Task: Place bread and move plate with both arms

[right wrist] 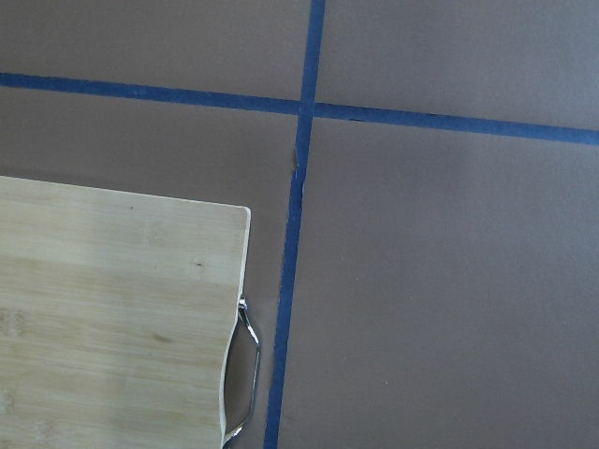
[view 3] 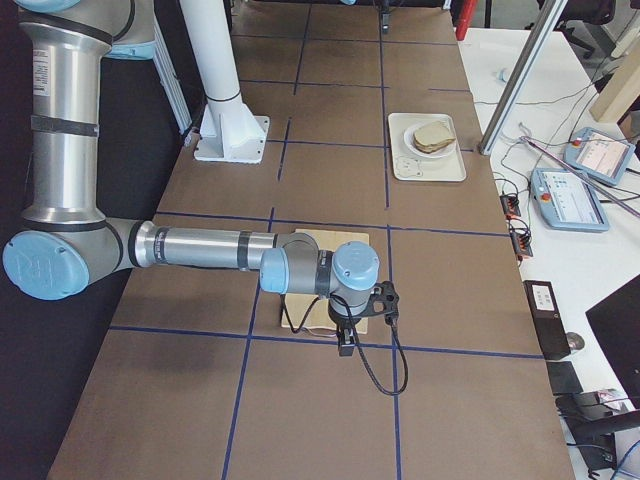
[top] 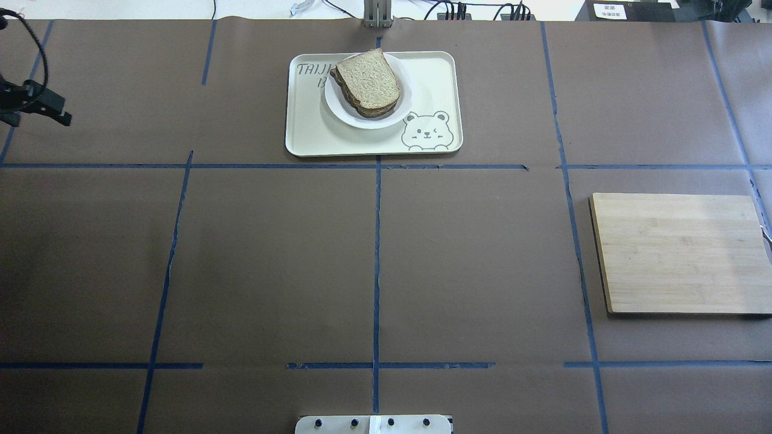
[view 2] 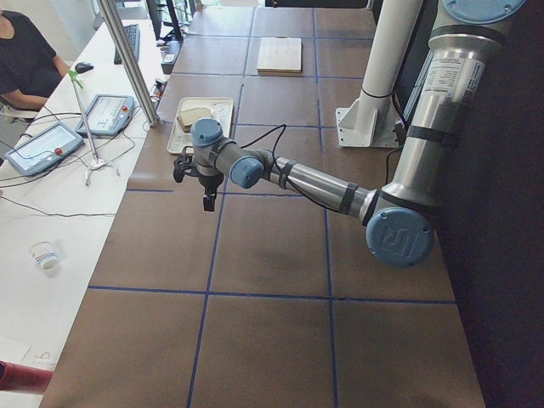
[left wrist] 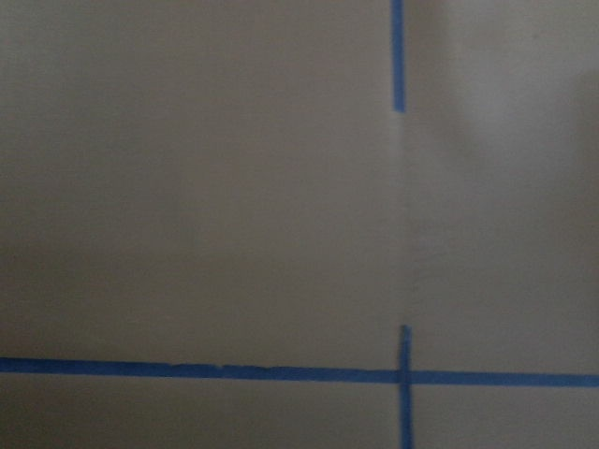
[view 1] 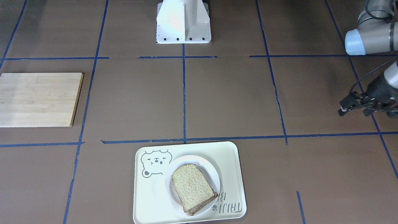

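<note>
Where the tray (view 1: pixel 146 199) lies at the lower middle of the front-facing view, the bread (view 1: pixel 192 186) sits on the plate (view 1: pixel 214 179), with a darker layer showing under its lower edge. Its long axis runs from upper left to lower right, with the domed end at the upper left and the flat base at the lower right. In the left view the left arm (view 2: pixel 306 180) reaches almost level toward the frame's left. The left gripper (view 2: pixel 208 204) points down over bare table, well apart from the tray; its jaws are wide open. In the right view the right arm (view 3: pixel 200 248) stretches level. The right gripper (view 3: pixel 345 342) points down at the board's (view 1: pixel 37 99) lower edge, and its jaws are wide open too.
</note>
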